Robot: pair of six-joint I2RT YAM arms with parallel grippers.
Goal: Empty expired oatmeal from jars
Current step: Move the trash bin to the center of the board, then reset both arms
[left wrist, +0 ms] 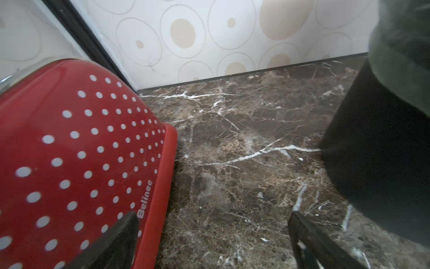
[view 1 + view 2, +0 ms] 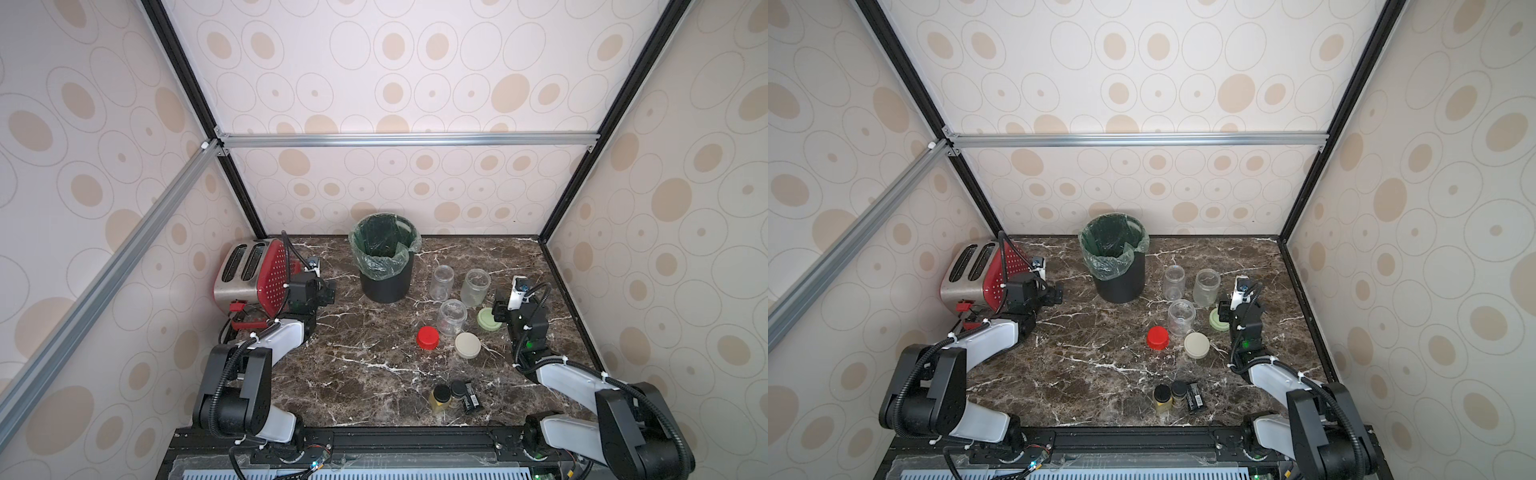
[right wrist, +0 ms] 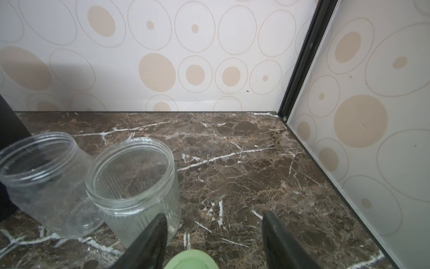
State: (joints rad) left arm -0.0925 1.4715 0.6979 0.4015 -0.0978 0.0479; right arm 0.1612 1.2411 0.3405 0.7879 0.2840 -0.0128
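Three clear jars stand open and lidless to the right of the bin, in both top views: one at the back (image 2: 441, 282), a hazy ribbed one (image 2: 476, 287) and a nearer one (image 2: 451, 317). No oatmeal shows in them. The red lid (image 2: 428, 337), beige lid (image 2: 468, 345) and pale green lid (image 2: 487, 319) lie flat on the table. My right gripper (image 2: 500, 311) hangs over the green lid (image 3: 189, 259), jaws apart, beside the ribbed jar (image 3: 132, 177). My left gripper (image 2: 330, 291) is open and empty beside the toaster.
A black bin (image 2: 386, 286) with a green liner stands at the back middle. The red toaster (image 2: 253, 274) fills the back left corner. Two small dark-capped bottles (image 2: 441, 397) and a black packet (image 2: 471, 398) sit near the front edge. Walls close three sides.
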